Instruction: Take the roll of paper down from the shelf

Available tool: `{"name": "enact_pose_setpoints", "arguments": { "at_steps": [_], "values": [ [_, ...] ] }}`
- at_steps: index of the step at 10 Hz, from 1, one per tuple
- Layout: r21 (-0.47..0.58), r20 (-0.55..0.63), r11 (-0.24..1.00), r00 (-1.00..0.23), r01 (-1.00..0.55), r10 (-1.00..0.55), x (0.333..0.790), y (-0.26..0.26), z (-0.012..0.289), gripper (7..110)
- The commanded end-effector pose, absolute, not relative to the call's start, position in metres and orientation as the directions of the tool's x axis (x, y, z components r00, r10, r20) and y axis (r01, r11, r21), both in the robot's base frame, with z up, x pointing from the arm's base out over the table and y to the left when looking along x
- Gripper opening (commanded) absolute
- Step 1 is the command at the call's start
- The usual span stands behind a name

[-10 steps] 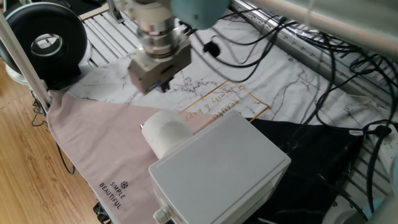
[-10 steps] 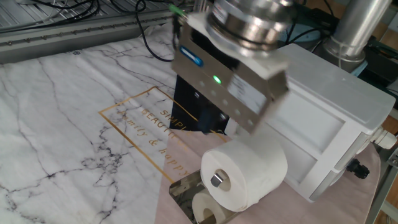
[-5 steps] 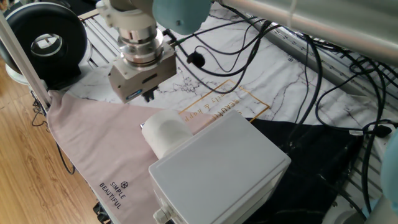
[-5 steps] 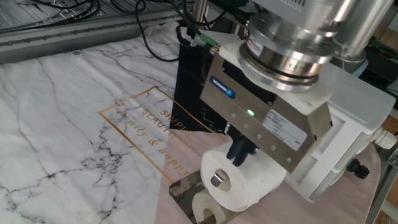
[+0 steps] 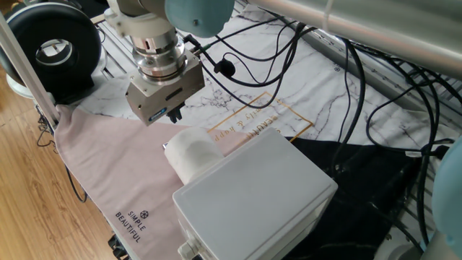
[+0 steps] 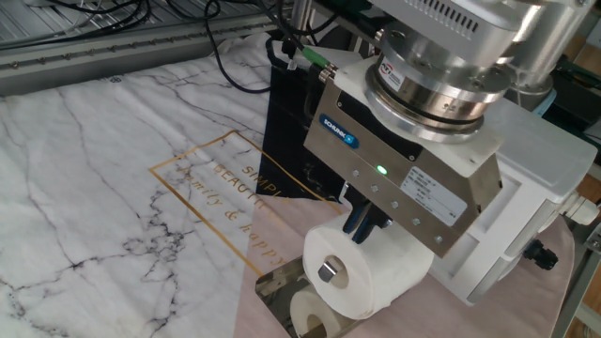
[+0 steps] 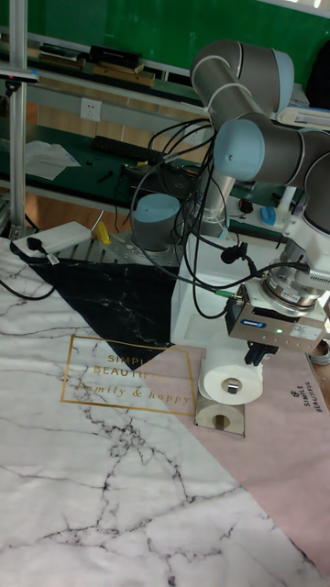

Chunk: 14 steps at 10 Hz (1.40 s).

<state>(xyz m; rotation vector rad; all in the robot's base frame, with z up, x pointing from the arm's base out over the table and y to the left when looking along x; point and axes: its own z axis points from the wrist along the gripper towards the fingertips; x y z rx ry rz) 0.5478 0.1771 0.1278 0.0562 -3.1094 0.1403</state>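
White marble-print cloth (image 6: 94, 169) covers the left side of the table, with a gold frame of lettering printed on it, and a black triangle of cloth (image 7: 110, 293) sits behind that. Moving right you hit the pink cloth (image 5: 115, 173) with "SIMPLE BEAUTIFUL" on it.

Right where the pink starts is the roll of paper (image 6: 371, 263). It's lying on its side, hollow core facing the camera, a small metal stub showing in the core. It sits up above the shelf (image 6: 277, 291), that shiny chrome plate, and you can see the roll mirrored in it. So it's still up there, snug against the big pale grey box (image 5: 256, 198) behind it.

The gripper (image 6: 364, 225) hangs just above the roll, body tilted, green light on. Its dark fingers (image 6: 360, 222) poke down to about the top of the roll, near the core end. Honestly I can't tell how far apart the fingers are or whether they're actually pinching anything, since the body blocks most of them. From the tall fixed view the gripper (image 7: 259, 354) looks just over the roll (image 7: 231, 382), close to touching.

Further back it's the arm's pale blue joints (image 7: 243, 147) and a mess of black cables (image 5: 375, 79).
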Motion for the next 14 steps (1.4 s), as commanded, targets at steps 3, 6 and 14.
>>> {"name": "enact_pose_setpoints", "arguments": {
  "at_steps": [3,6,14],
  "values": [
    [-0.042,0.036,0.999,-0.999,-0.013,-0.011,0.546,0.189,0.128,7],
    [-0.057,0.055,0.998,-0.998,-0.04,-0.037,0.542,0.185,0.128,7],
    [-0.074,-0.082,0.997,-0.996,0.037,0.031,0.575,0.181,0.129,7]
  ]
}}
